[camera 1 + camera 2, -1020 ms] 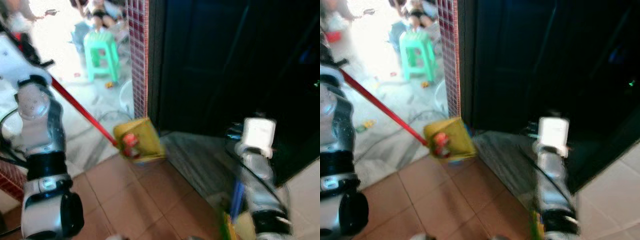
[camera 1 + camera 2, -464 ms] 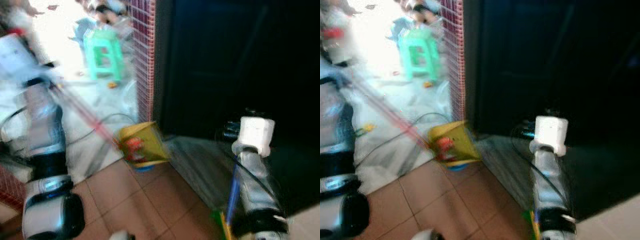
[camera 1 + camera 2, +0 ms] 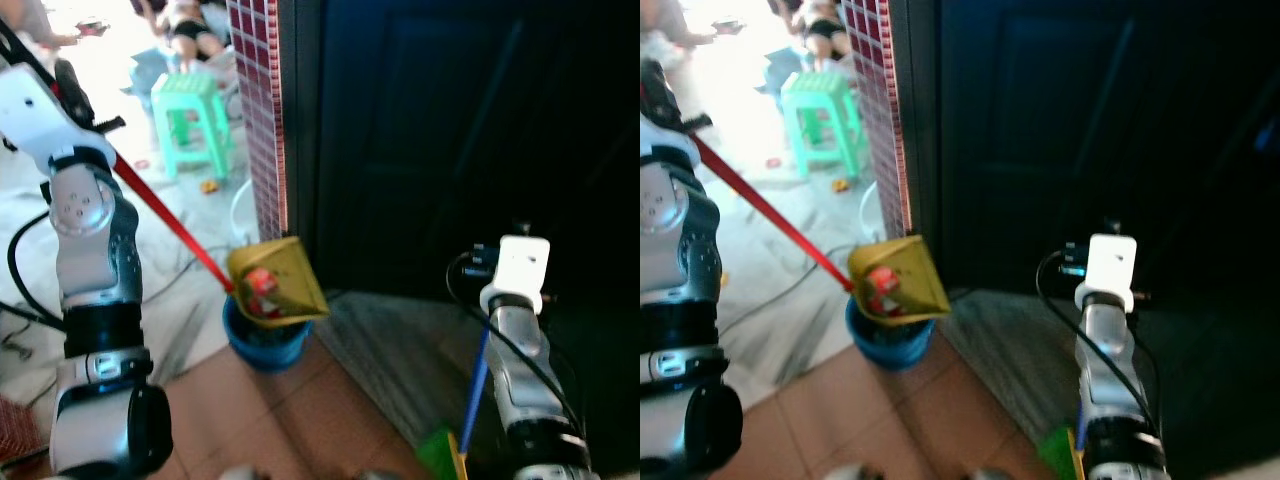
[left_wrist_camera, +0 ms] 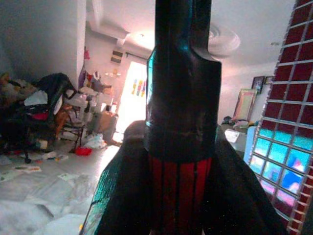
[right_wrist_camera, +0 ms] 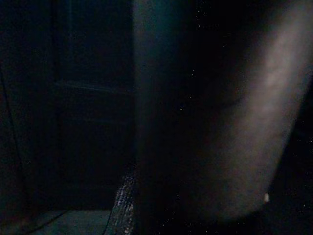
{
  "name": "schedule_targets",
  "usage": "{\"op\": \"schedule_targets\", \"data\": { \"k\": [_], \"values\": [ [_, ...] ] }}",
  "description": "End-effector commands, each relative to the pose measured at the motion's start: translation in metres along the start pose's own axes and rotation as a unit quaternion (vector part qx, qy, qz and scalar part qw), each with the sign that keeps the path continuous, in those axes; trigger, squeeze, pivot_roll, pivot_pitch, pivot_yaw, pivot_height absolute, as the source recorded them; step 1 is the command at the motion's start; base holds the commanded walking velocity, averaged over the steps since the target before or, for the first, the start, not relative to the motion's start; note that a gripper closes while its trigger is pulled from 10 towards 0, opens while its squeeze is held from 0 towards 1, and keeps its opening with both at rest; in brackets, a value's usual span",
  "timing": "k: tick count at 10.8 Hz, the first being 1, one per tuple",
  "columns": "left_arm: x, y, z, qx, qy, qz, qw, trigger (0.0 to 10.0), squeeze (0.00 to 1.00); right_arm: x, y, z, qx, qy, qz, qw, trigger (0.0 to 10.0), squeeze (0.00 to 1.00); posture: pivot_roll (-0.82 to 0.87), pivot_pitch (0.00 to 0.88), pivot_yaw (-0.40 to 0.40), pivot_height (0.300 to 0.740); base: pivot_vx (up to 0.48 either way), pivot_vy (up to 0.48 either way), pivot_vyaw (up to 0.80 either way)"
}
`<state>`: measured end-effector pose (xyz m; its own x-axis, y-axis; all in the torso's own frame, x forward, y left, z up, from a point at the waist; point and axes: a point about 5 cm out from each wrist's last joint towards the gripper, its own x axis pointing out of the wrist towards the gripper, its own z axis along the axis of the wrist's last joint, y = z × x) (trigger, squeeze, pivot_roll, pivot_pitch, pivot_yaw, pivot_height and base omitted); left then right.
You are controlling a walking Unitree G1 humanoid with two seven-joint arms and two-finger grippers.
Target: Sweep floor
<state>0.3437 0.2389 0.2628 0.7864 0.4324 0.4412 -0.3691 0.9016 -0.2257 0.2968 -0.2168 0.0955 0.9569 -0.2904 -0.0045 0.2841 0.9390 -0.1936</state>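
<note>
While the left gripper [image 4: 178, 147] stays clenched on the long red handle [image 3: 165, 215], the light, stiff yellow dustpan [image 3: 275, 282] hangs over the blue bucket [image 3: 262, 345], far-left by the dark door, best held mid-handle.

Dustpan [image 3: 277, 283] hangs over the bucket [image 3: 264, 342]; door [image 3: 450, 140] right of both; stool [image 3: 192, 112] behind, beyond the pillar [image 3: 255, 110].

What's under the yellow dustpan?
A blue bucket sits on the floor right below the yellow dustpan. The pan covers its opening, so what is inside cannot be seen.
</note>
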Motion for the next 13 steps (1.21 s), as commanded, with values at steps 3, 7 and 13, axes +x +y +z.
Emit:
{"op": "schedule_targets", "data": {
  "k": [3,7,13],
  "values": [
    [0.002,-0.011,0.032,0.040,-0.100,-0.034,0.994,10.0,0.00,0.004,0.005,0.014,0.003,-0.032,0.008,0.999,10.0,0.00,-0.08,0.000,0.008,0.740,0.160,0.000,0.00],
    [-0.017,-0.045,0.028,0.115,-0.140,-0.141,0.973,10.0,0.00,0.004,0.004,0.014,0.002,-0.031,0.007,0.999,10.0,0.00,-0.09,0.000,0.007,0.740,0.000,0.000,0.00],
    [-0.077,-0.098,-0.006,0.105,-0.110,-0.333,0.931,10.0,0.00,0.006,0.005,0.015,0.002,-0.032,0.008,0.999,10.0,0.00,-0.08,0.000,0.006,0.740,0.000,0.000,0.00]
  ]
}}
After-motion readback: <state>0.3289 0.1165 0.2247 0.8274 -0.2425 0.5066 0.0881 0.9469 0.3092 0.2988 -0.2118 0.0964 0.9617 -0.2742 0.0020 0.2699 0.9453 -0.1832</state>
